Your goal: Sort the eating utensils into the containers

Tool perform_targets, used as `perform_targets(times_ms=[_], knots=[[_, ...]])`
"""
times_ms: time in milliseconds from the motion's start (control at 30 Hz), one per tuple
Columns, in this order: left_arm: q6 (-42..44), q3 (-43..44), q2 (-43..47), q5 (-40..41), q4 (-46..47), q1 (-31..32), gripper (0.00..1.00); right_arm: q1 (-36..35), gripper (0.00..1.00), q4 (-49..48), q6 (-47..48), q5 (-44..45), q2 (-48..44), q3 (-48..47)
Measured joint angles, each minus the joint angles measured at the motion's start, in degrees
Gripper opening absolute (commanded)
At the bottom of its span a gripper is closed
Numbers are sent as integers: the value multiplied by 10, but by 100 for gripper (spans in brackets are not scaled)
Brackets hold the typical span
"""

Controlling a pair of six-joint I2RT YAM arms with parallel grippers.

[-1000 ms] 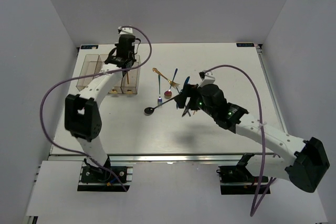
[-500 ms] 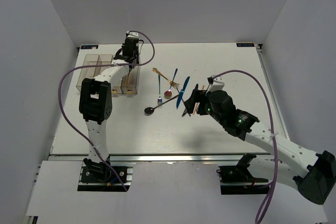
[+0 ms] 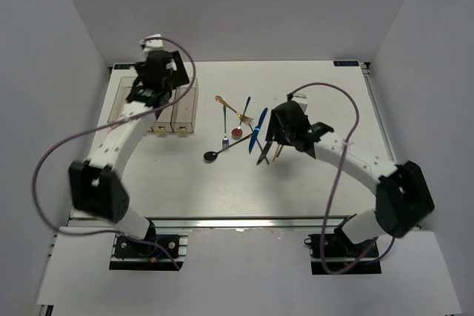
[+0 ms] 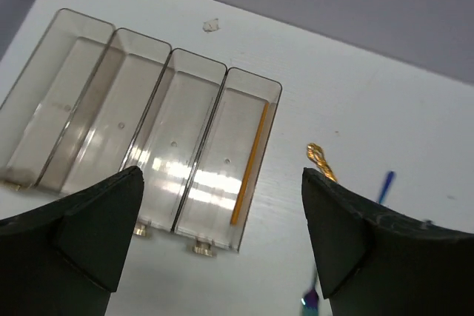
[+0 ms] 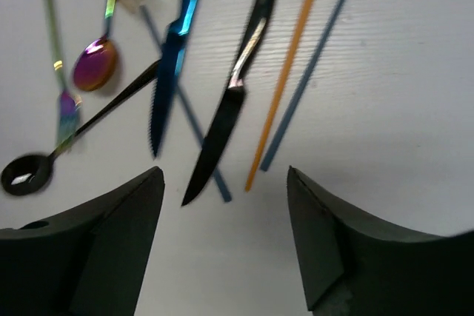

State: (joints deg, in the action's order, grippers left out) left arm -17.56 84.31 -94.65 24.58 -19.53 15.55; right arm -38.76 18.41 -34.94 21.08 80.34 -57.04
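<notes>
The containers (image 4: 89, 109) are clear brownish bins joined in a row at the table's back left (image 3: 185, 112). One orange chopstick (image 4: 249, 162) lies in the rightmost bin. My left gripper (image 4: 221, 183) hangs open and empty above the bins (image 3: 153, 85). The other eating utensils lie mid-table: a blue knife (image 5: 174, 49), a black knife (image 5: 226, 109), an orange chopstick (image 5: 285, 79), a grey chopstick (image 5: 311, 64), a black spoon (image 5: 29, 172), a purple-bowled spoon (image 5: 95, 64) and a green fork (image 5: 63, 101). My right gripper (image 5: 224, 175) is open just above the knife tip and chopstick ends (image 3: 272, 132).
A gold twisted handle (image 4: 321, 162) and a blue handle (image 4: 385, 183) lie right of the bins. Small yellow-gold marks (image 4: 201, 246) sit at the bins' near ends. White walls close the table at the back and on both sides.
My left gripper has opened, left the orange chopstick in the rightmost bin and moved up and to the left. My right arm has shifted over the utensils, its jaws a little narrower.
</notes>
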Motion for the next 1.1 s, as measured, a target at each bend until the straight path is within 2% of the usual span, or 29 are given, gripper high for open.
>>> perform_targets(times_ms=[67,167,267,333,533,633,1100], knots=[[-22,-49,101,0,-6,0,98,22,59,16,-10,13,50,-28],[-40,-141,289,-2,-1,1,98,35,55,37,-22,32,116,-60],[-43,-214,409,-5,-8,1,98,40,52,49,-27,41,167,-80],[-41,-256,450,-7,-17,1,98,43,52,55,-31,43,188,-86],[-25,-389,468,-7,-65,2,98,60,45,62,-41,44,235,-104],[-19,-428,468,-11,-91,3,98,61,42,62,-46,44,256,-116],[-13,-431,478,-41,-87,3,98,61,42,56,-67,45,261,-103]])
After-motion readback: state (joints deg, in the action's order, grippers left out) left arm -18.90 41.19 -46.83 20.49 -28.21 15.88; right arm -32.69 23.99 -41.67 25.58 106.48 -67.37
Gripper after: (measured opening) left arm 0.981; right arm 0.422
